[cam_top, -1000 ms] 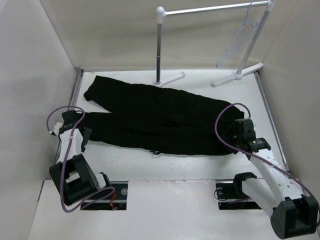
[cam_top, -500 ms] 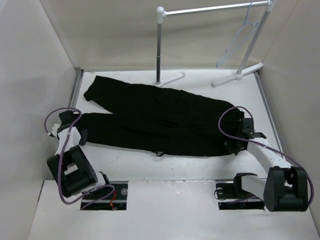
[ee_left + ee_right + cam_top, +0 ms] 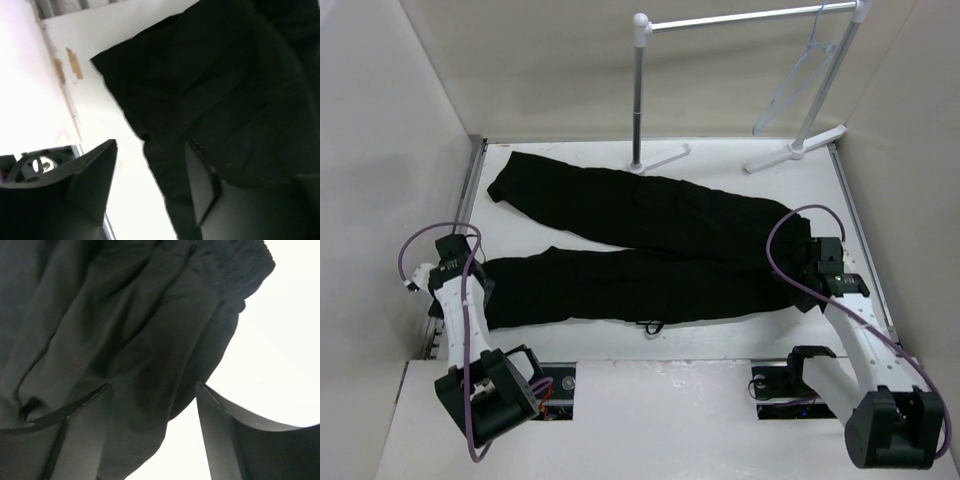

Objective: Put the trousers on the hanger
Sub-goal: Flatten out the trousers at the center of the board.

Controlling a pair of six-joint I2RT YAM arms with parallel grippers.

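Trousers (image 3: 650,250) lying flat on the white table (image 3: 590,342), waist to the right and both legs running left. The legs part in a narrow V. The far leg ends near the table's far left corner and the near leg ends at the left edge. The table is closed in by plain beige walls (image 3: 520,60) at the left, back and right. At the back stands a white tube rack (image 3: 740,18), its feet on the table. The hanger (image 3: 790,88) hangs from the right end of the rack's bar, well apart from the trousers.

Left claw (image 3: 152,145): low over the end of the near leg, jaws standing moderately apart and gripping nothing. In the left wrist view the hem's edge lies in the gap. One finger (image 3: 85,185) is over bare table and the other (image 3: 202,185) is against the black cloth.

Right claw (image 3: 154,385): low over the waist end, jaws wide and not closed on the cloth. In the right wrist view the gathered waistband fills most of the gap. Bare table shows beside the right-hand finger (image 3: 220,425).
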